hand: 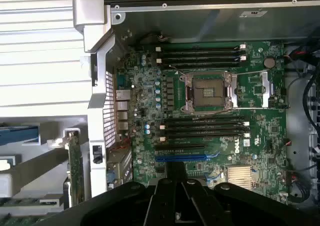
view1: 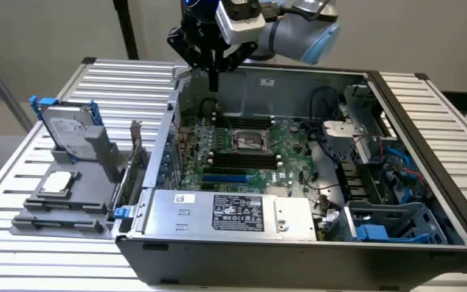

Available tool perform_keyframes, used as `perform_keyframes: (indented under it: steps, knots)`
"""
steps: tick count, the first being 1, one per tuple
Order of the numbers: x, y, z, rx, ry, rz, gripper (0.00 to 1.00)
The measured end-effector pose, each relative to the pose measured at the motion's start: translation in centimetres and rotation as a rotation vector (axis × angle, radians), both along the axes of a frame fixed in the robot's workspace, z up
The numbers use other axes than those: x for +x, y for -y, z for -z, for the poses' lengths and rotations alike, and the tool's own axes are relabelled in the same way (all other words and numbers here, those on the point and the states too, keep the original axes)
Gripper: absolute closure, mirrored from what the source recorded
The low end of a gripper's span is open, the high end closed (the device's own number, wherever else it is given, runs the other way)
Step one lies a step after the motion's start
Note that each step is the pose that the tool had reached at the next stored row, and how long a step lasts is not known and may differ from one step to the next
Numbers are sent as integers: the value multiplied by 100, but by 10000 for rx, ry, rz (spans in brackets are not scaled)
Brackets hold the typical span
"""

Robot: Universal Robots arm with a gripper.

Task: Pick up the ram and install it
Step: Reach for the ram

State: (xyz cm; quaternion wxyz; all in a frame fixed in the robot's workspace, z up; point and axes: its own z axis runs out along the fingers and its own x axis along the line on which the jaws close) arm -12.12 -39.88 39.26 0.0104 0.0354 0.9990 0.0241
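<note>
Claw [view1: 214,84] looks clenched and empty, hovering top-centre over the motherboard [view1: 286,143], so I'd say ram pickup's not yet done; it'd need opening first.

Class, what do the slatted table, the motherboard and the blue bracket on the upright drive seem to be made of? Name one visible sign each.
Slatted table: probably aluminium, matte silver, with ribbed extruded-looking slats. Motherboard: green lacquered circuit-board laminate, dotted with soldered parts. Blue bracket: likely moulded plastic, judging by its even, saturated colour.
</note>
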Motion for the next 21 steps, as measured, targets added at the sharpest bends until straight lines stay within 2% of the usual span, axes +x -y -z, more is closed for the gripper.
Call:
perform_keyframes:
  steps: [14,17,21]
  knots:
    - [-7,6,-1,-1,-1,-1,89]
    - [-85,29,0,-1,0,0,89]
    - [-267,77,0,-1,0,0,89]
